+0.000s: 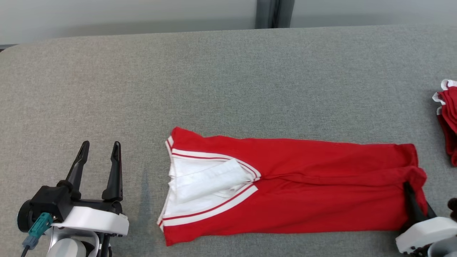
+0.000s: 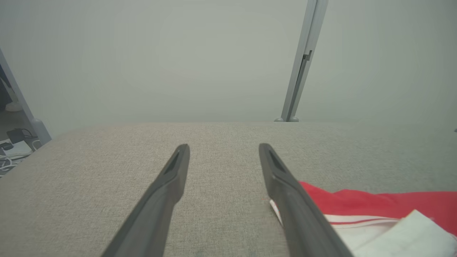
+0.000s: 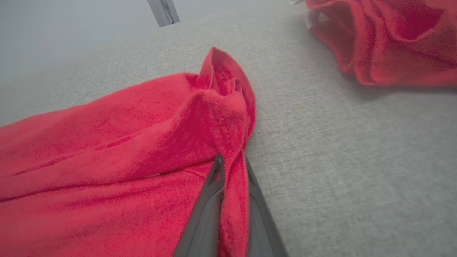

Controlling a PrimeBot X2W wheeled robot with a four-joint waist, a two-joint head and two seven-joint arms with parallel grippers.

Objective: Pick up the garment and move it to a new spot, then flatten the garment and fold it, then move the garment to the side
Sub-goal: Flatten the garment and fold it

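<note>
Nearest the robot, the right gripper [image 3: 231,160] was shut on a pinch of red cloth, its two dark fingers pressed together with a fold of fabric standing up between them. That cloth was the right-hand end of the garment [image 1: 303,185], bunched and slightly raised off the table [image 1: 228,78] where it was held. At the lower left the left gripper [image 1: 101,144] rested with its fingers spread wide and nothing between them, just beside the collar [image 1: 210,182] end but apart from it.

The garment itself lay across the near middle of the table as a long red strip with its sides already brought in, the white-trimmed neck opening pointing left. So the step in hand looked like the fold — the strip had yet to be halved end to end. The next move probably called for lifting the pinched end and carrying it leftward over the body towards the collar, keeping the layers from sliding apart — the free left gripper could pin the collar end.

Farther off at the right edge sat a second red garment [image 1: 449,121], folded in layers and well apart.
</note>
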